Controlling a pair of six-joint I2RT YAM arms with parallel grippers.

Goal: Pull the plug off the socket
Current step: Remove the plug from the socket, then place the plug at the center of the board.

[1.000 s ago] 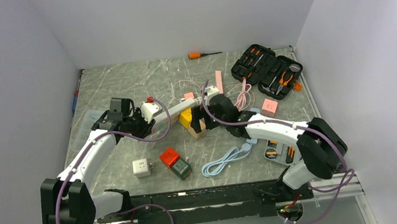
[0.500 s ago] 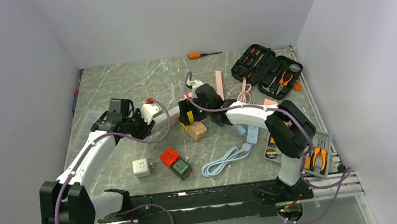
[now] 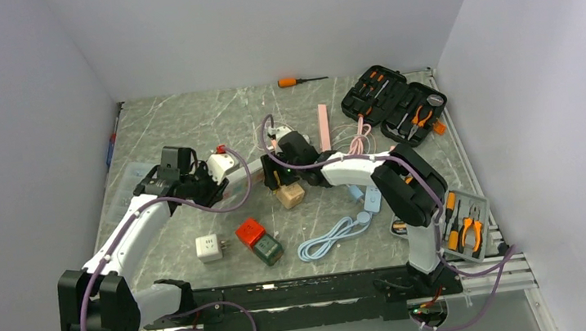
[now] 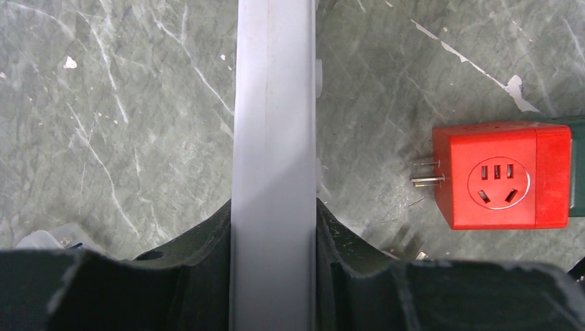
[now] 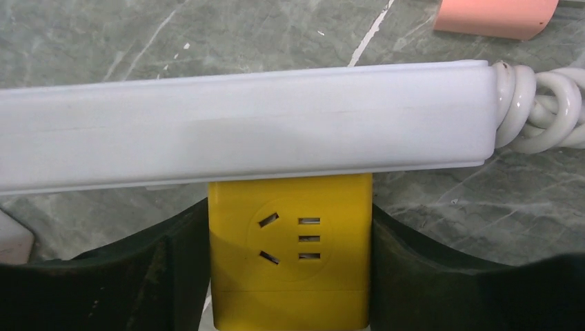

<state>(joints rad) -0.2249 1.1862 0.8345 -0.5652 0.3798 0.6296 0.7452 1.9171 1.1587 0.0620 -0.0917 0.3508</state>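
Note:
A long white power strip [image 3: 245, 170] lies across the table's middle, also seen in the left wrist view [image 4: 274, 138] and the right wrist view [image 5: 241, 124]. My left gripper [image 4: 274, 276] is shut on the strip's left part [image 3: 211, 187]. A yellow cube plug [image 5: 290, 262] sits against the strip's side. My right gripper [image 5: 290, 276] is closing on the yellow plug, one finger on each side. In the top view the right gripper [image 3: 278, 171] covers the plug.
A red cube adapter [image 4: 500, 176] lies right of the strip; it also shows in the top view [image 3: 250, 232] with a green cube [image 3: 268, 250], white cube [image 3: 209, 247] and tan cube [image 3: 291, 194]. A blue cable [image 3: 334, 235], black tool case [image 3: 394, 105] and small tool kit [image 3: 464, 225] lie right.
My right arm has swung left and its gripper has moved onto the yellow plug, closing on it. The left arm has stayed on the strip.

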